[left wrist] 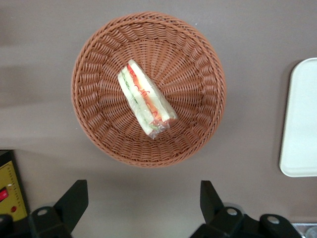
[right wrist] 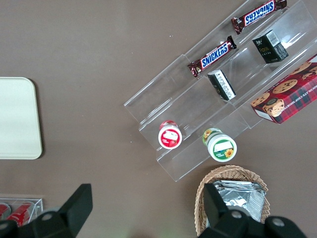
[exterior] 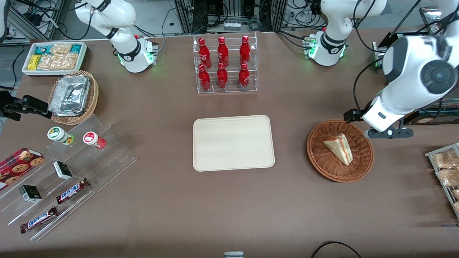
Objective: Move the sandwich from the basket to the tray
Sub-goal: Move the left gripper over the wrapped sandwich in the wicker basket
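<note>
The sandwich (exterior: 339,148) (left wrist: 145,98), a pale bread wedge with red-orange filling along its edge, lies inside the round reddish-brown basket (exterior: 319,161) (left wrist: 94,59). The cream tray (exterior: 233,142) (left wrist: 301,124) lies flat at the middle of the table, toward the parked arm's end from the basket, and holds nothing. My left gripper (left wrist: 142,199) hovers high over bare table just outside the basket's rim, its black fingers (left wrist: 74,198) spread wide with nothing between them. In the front view the white left arm (exterior: 385,114) hangs over the basket's edge toward the working arm's end.
A clear rack of red bottles (exterior: 225,64) stands farther from the front camera than the tray. A wire rack of snack bags (exterior: 446,172) sits at the working arm's table edge. Acrylic steps with candy bars (exterior: 64,172) and a tan foil basket (exterior: 73,96) lie toward the parked arm's end.
</note>
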Controlling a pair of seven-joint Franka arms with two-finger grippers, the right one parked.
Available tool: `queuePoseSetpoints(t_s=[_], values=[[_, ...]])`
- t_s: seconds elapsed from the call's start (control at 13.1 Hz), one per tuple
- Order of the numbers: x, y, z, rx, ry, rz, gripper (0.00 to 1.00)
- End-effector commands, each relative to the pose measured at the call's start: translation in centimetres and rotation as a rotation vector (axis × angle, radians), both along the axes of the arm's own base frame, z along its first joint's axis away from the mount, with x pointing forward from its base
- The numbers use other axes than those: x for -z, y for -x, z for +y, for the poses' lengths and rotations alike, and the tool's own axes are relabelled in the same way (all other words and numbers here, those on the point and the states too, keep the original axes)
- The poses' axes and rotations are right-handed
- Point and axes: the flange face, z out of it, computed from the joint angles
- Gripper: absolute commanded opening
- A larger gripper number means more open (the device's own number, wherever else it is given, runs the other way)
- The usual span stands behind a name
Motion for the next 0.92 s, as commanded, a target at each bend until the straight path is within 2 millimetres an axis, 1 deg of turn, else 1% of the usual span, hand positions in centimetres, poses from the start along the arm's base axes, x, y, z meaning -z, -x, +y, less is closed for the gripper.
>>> queuePoseSetpoints(t_s=[0.0,0.15,0.31,0.46,0.69,0.76,0.84], values=[[3.7,-0.4,0.1,-0.04,-0.014,-0.001,1.0],[5.5,-0.8,0.0,-0.077,-0.023,0.009,1.0],[5.9,-1.0,0.0,-0.154,-0.032,-0.004,1.0],[6.6,-0.7,0.1,-0.23,-0.038,-0.017,1.0],[7.4,-0.4,0.1,-0.41,-0.046,-0.051,1.0],[7.7,-0.3,0.3,-0.477,-0.046,-0.073,1.0],[8.3,-0.3,0.9,-0.549,-0.046,-0.092,1.0]])
